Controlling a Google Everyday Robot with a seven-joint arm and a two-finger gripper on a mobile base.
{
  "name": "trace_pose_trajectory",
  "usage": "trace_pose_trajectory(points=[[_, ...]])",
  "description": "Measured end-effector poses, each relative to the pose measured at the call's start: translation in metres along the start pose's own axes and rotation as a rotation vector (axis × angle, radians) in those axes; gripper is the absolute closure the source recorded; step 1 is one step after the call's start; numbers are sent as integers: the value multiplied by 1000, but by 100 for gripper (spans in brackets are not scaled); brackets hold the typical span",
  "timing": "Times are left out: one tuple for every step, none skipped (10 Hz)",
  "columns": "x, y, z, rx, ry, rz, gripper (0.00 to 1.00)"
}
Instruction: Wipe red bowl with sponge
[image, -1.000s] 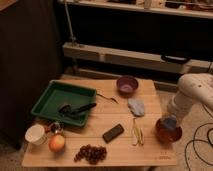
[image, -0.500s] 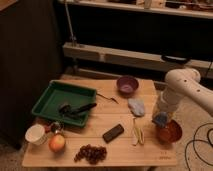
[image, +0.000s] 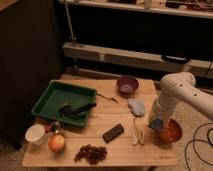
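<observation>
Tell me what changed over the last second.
The arm swung leftward, shifting the claw to the left rim of the red bowl. Nothing visibly grabbed or released. The red bowl, purple bowl, green tray, grapes and apple stayed put.

On a wooden table (image: 125, 152) are laid a green tray (image: 48, 100), a purple bowl (image: 127, 85), a pale cloth (image: 136, 106), a black block (image: 113, 133), a yellowish strip (image: 137, 133), grapes (image: 91, 153), an apple (image: 57, 143), a white cup (image: 36, 134) and, at the right, a red bowl (image: 171, 132), at whose left rim the gripper (image: 156, 123) is held.
</observation>
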Motion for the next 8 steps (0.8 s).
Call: trace_pose_trajectory(points=[[-8, 3, 0, -3, 3, 2, 100], [-15, 4, 0, -7, 6, 0, 100], [-20, 4, 1, -10, 5, -5, 100], [-23, 4, 3, -12, 3, -7, 100], [-26, 6, 6, -13, -3, -5, 100], [-27, 10, 11, -11, -10, 3, 100], [-28, 13, 16, -10, -18, 9, 100], [-28, 19, 18, -8, -23, 21, 100]])
